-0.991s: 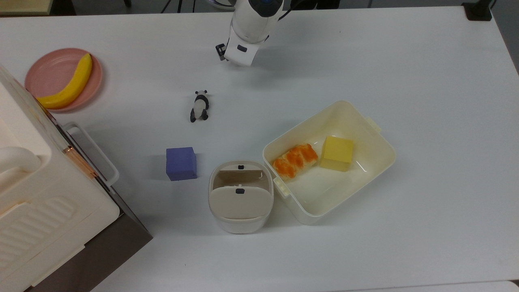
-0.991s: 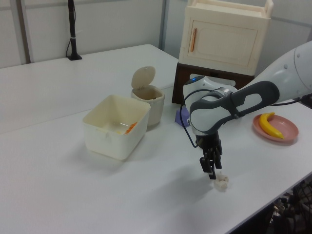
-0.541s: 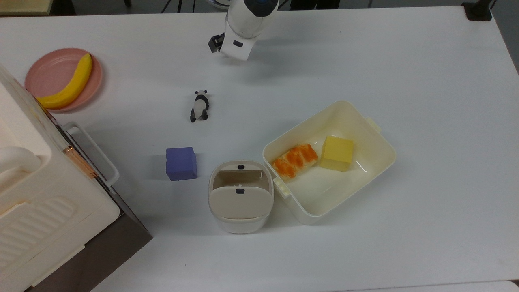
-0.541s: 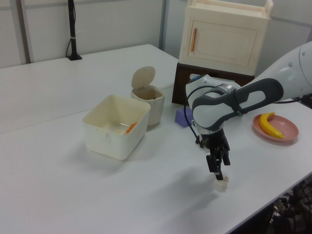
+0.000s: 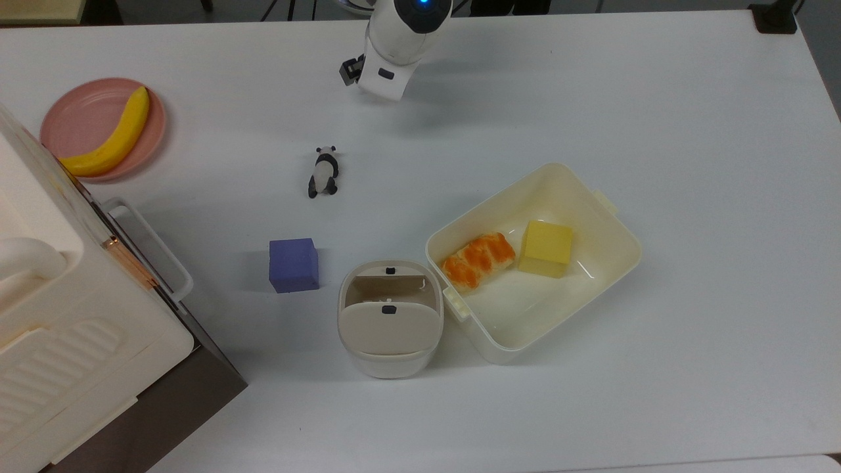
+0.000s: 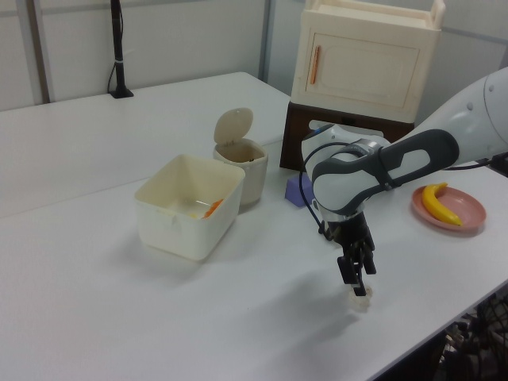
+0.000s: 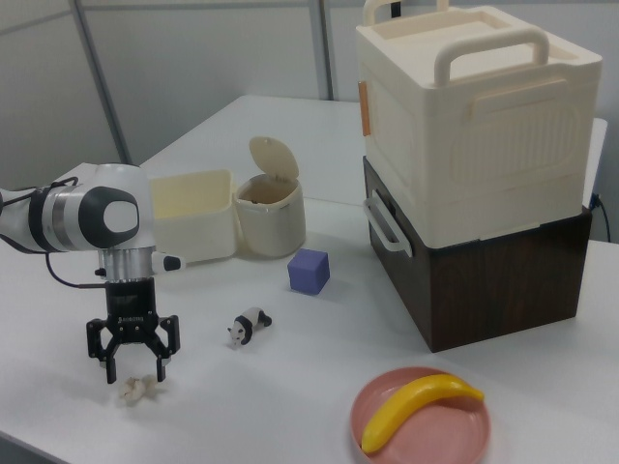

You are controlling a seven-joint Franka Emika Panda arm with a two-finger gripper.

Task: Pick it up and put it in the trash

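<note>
One gripper (image 7: 133,368), fingers spread wide, straddling the paper wad (image 7: 136,389) on the table (image 7: 319,387). Bin (image 7: 270,215) at 1 o'clock from it in the right view, lid up.

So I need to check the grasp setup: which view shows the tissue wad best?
The right view: the tissue wad lies in the open on the table, between the spread fingers of the gripper. In the left view the wad is partly covered by the fingertips. In the top view the arm covers that spot.
</note>
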